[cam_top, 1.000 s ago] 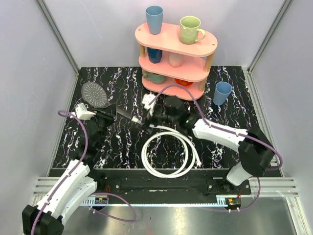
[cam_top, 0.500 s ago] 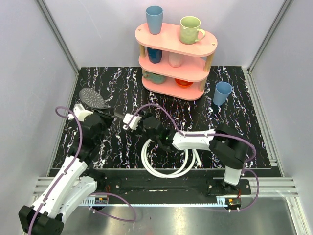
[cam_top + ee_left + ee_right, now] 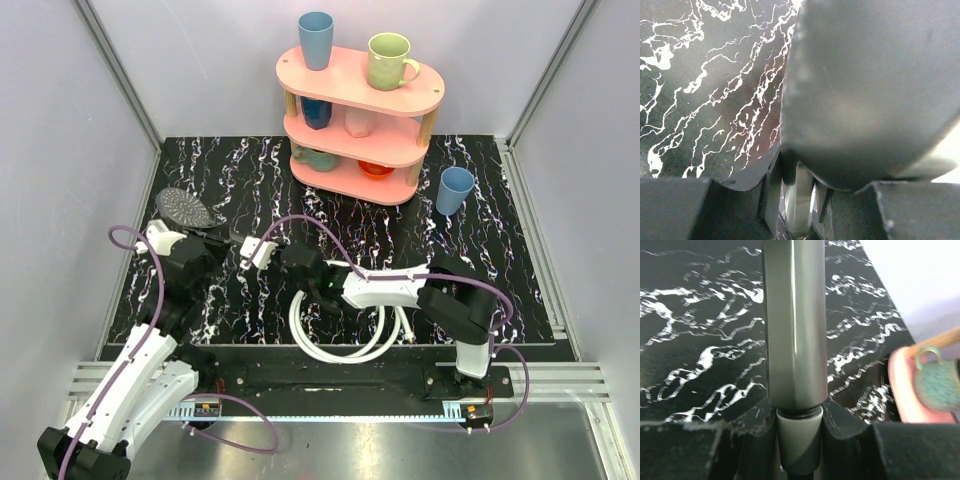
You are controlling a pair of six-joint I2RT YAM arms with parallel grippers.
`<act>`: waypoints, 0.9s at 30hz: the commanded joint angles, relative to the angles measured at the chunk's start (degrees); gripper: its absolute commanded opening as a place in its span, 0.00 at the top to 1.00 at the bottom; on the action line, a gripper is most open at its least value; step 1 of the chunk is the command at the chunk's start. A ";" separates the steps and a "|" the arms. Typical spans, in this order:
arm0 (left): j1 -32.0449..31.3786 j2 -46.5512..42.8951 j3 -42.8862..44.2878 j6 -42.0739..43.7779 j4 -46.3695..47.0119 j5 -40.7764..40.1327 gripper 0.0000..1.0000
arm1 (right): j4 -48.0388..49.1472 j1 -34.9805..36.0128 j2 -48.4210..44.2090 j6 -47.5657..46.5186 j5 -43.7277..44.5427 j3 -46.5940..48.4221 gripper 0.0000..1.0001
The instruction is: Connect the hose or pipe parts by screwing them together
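Left gripper (image 3: 797,200) is clamped narrow on the neck of the grey round-faced shower head (image 3: 185,208), holding it just above the black white-veined marble table (image 3: 460,260) at far left. Right gripper (image 3: 799,450) is pinched around a pale grey end fitting (image 3: 799,432) that butts against the base of the dark handle (image 3: 795,325). The long thin white flexible hose (image 3: 340,356) lies coiled on the table near the front edge, beside the right arm.
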 commanded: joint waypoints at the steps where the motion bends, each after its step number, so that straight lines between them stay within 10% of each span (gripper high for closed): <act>1: -0.41 -2.21 -2.22 7.51 10.62 4.12 1.00 | -1.65 -3.77 -3.28 6.70 -10.88 3.96 1.00; 10: -0.32 -6.35 -24.09 28.08 61.71 21.15 1.00 | -24.84 -16.79 -4.08 16.30 -60.44 15.55 1.00; 15: -0.23 -3.27 -27.72 32.73 71.12 24.77 1.00 | -31.45 -22.51 0.93 22.44 -86.01 23.45 1.00; 22: -0.23 -0.55 -29.65 33.46 75.43 25.21 1.00 | -31.45 -24.97 3.57 26.76 -88.79 24.88 0.78; 27: -0.15 -1.24 -24.05 26.97 62.44 18.02 1.00 | -30.58 -25.24 2.17 26.41 -77.65 21.46 0.41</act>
